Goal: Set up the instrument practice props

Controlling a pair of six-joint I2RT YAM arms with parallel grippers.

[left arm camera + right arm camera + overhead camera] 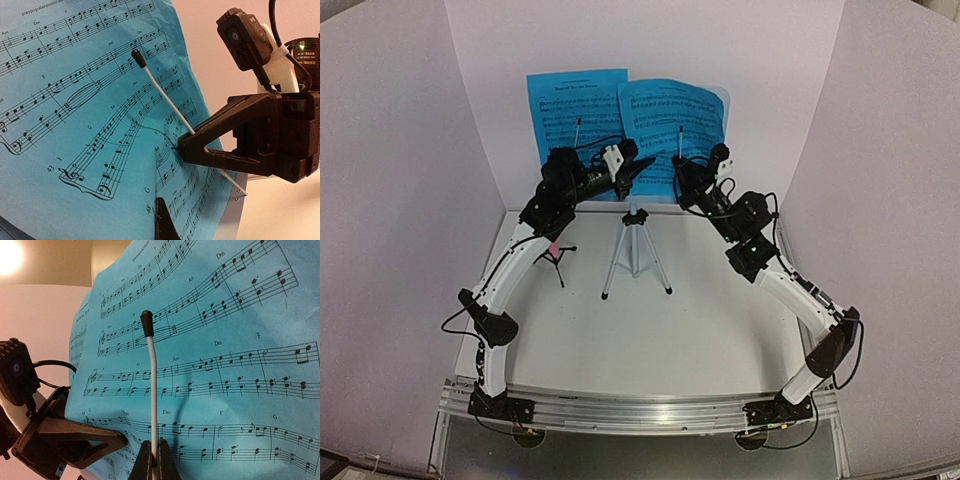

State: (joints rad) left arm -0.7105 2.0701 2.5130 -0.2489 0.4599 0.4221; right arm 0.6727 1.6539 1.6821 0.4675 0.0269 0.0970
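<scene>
Two bright blue sheets of music, the left sheet [570, 110] and the right sheet [670, 115], stand side by side at the back on the music stand desk, whose pale grey edge [231, 222] shows past the paper. The silver tripod [636, 250] stands below them. My right gripper [155, 446] is shut on a white wire rod with a black tip [152, 375] that lies across the right sheet [225, 365]. My left gripper [161, 202] is shut, its tip against the creased lower left of that sheet; a pinch on the paper does not show. The grippers [648, 170] [678, 160] are apart, with a gap between them.
A second wire rod [580, 130] lies on the left sheet. A small black stand with a pink part [555, 255] sits beside the left arm. White walls close in the back and sides, close behind the sheets.
</scene>
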